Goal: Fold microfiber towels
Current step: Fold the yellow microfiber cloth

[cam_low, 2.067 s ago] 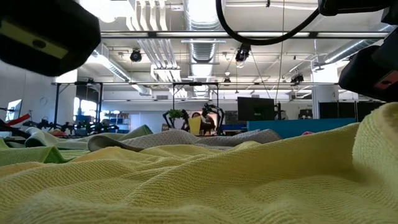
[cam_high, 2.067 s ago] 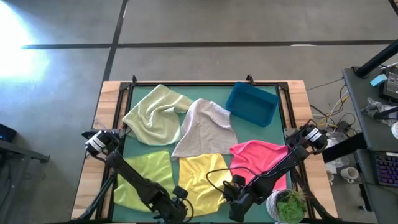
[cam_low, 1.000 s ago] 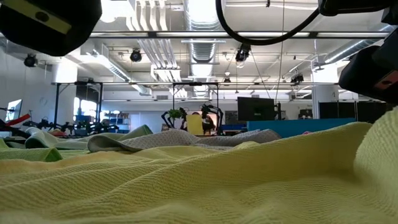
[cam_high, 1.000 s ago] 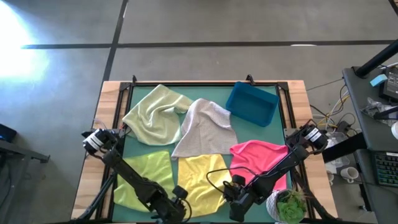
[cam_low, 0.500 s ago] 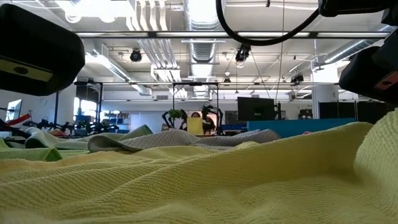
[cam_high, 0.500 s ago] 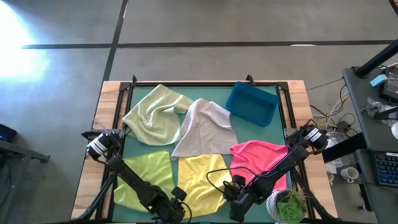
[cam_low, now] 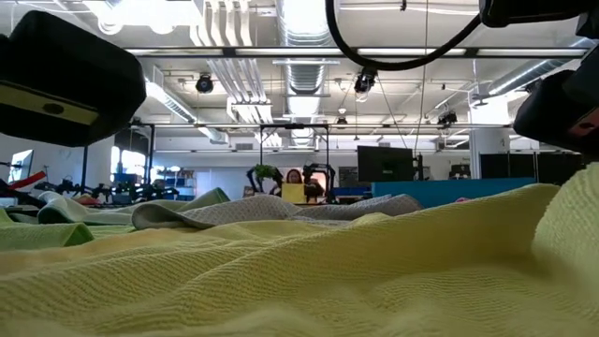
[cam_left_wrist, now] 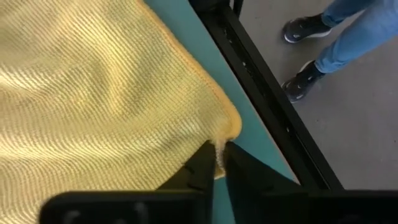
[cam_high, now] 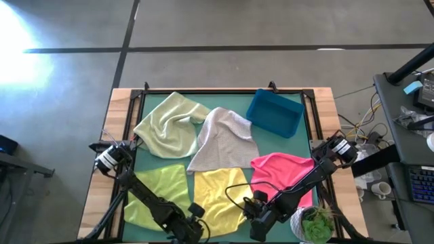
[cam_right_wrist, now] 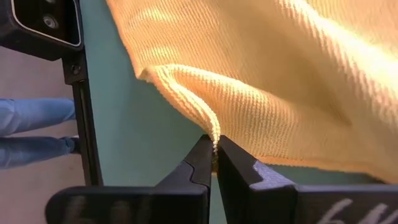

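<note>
The yellow towel [cam_high: 218, 190] lies spread at the table's near middle, and both grippers are shut on its near edge. My left gripper [cam_left_wrist: 219, 157] is at its near left corner and my right gripper [cam_right_wrist: 214, 152] at its near right corner. Around it lie the lime green towel [cam_high: 156, 193], the pale green towel [cam_high: 169, 125], the grey towel [cam_high: 224, 139] and the pink towel [cam_high: 281, 169]. In the low view the yellow towel [cam_low: 309, 271] fills the foreground and rises at its right side. My left gripper pinches the yellow towel's hemmed edge [cam_left_wrist: 219, 140] between its two fingers, just beside the corner [cam_left_wrist: 232, 126]. The fingers slant down from the left. The towel lies flat on the mat around the hold. My right gripper pinches a raised fold of the yellow towel's edge [cam_right_wrist: 213, 132] between its two fingers, slanting down from the right. The cloth runs up from the mat to the fingertips in a small ridge; the rest of the towel lies on the table.
A blue bin [cam_high: 274, 112] stands at the far right of the green mat [cam_high: 298, 146]. A black frame rail [cam_left_wrist: 267, 106] runs along the table's near edge. A potted plant [cam_high: 315, 224] stands at the near right corner. A person's legs [cam_left_wrist: 329, 43] show beyond the table.
My left arm has come down toward the yellow towel's near edge, then kept still. The towels lie as before.
</note>
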